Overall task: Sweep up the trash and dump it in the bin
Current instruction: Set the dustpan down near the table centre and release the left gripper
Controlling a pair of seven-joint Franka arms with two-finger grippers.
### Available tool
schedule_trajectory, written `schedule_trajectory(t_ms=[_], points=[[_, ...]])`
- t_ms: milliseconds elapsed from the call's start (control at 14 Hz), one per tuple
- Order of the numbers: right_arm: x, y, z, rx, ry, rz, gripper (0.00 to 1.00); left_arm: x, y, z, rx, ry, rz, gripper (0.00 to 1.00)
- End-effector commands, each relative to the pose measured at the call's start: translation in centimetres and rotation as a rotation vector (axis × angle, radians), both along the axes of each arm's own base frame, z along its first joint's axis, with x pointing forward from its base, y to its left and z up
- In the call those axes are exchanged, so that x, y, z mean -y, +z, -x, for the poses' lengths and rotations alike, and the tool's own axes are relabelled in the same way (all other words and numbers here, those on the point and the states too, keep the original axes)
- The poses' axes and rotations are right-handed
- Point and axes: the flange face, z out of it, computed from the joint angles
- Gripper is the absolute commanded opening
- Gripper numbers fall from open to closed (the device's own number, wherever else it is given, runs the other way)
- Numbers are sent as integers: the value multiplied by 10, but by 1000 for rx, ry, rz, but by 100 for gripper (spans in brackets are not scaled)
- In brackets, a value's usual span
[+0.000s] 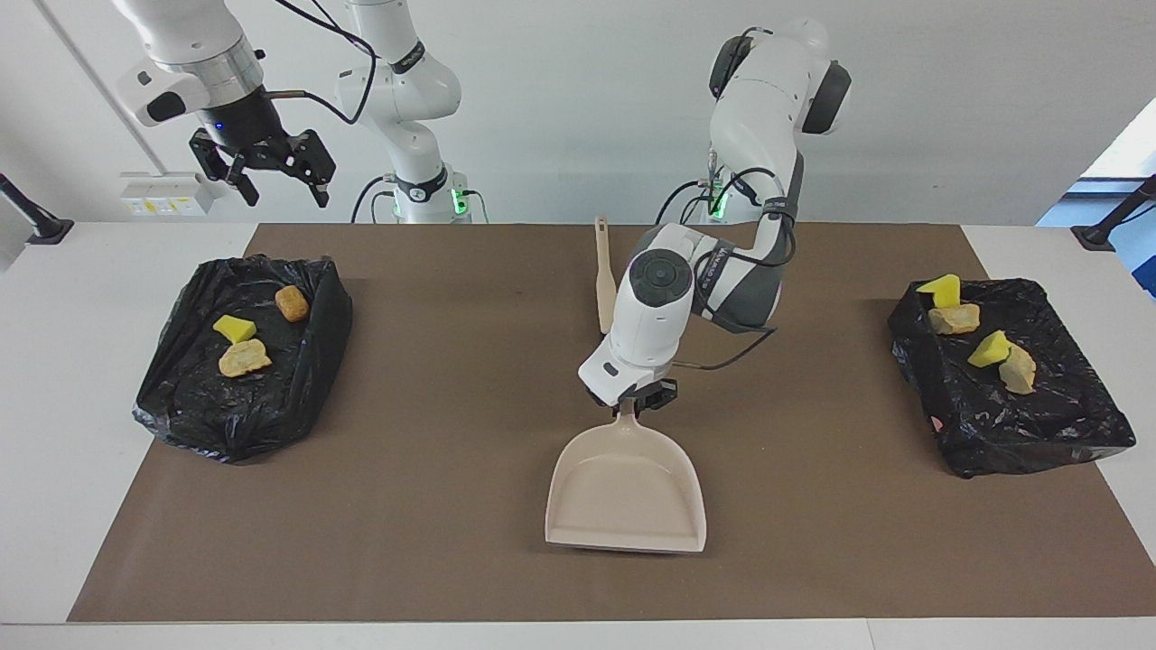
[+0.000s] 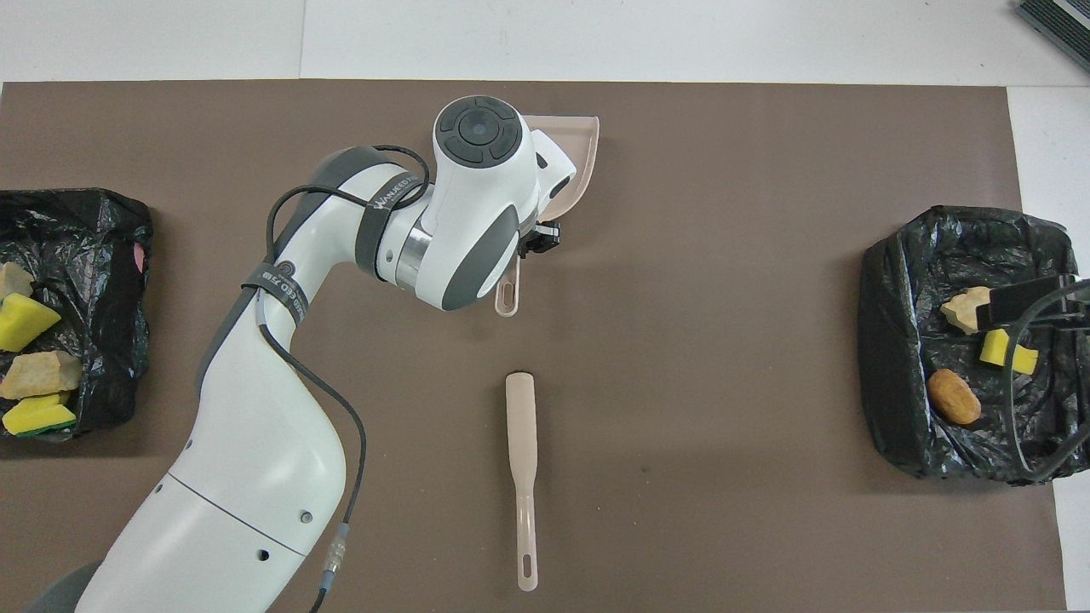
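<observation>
All seven pieces of trash already lie in the two black-bagged bins. Three sit in the bin (image 1: 239, 424) at mid-height on the frame's edge, at the right arm's end of the table: a yellow sponge chunk (image 1: 235, 328), a tan piece (image 1: 244, 358) and the brown nugget (image 1: 292, 303). The other four (image 1: 991, 348) sit in the second bin (image 1: 1011, 433) at the left arm's end. None shows on the brown mat (image 1: 433, 433).

Your left gripper (image 1: 637, 399) is low in the centre of the facing view, and its jaws look closed on the handle of the beige dustpan (image 1: 625, 492), which is held a little above the mat. Your right gripper (image 1: 262, 171) hangs high in the upper corner of that view, over the first bin, with its jaws spread and empty; that arm waits. The brush (image 2: 521, 443) lies alone in the lower centre of the overhead view.

I judge the scraps light. The sponge is soft and springy, so it would squash and skid under a pinch. The bread-like pieces probably crumble, and the nugget may roll. Push them with the brush's flat blade, don't grab them. The dustpan seems stiff and light; hold the handle close to the pan so it doesn't tip.
</observation>
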Motion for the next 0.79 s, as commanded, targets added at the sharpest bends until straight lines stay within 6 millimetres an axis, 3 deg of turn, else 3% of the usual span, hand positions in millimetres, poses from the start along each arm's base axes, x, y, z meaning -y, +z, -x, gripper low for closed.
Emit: schedule_trajectory(t_ms=[0,72,215,286,501,572,644,715], points=[[0,-2,6,-1,7,5,100,1,2,10,11,7,9,21],[0,-1,4,14,12,3,100,1,2,11,10,5,8,32],[-1,0,3,19,12,4,100,1,2,13,-1,3,0,71],[-1,0,3,22,12,4,100,1,1,13,-3,3,0,100],[-7,-3,4,13,30,2,100,-10,26,14,15,7,4,100],[-7,-2,4,18,29,2,100,-20,46,20,24,12,3,100],[-11,-3,4,13,33,3,100,-33,62,24,36,22,-5,100],[-15,-4,4,-1,36,7,100,-63,82,22,50,62,-8,100]])
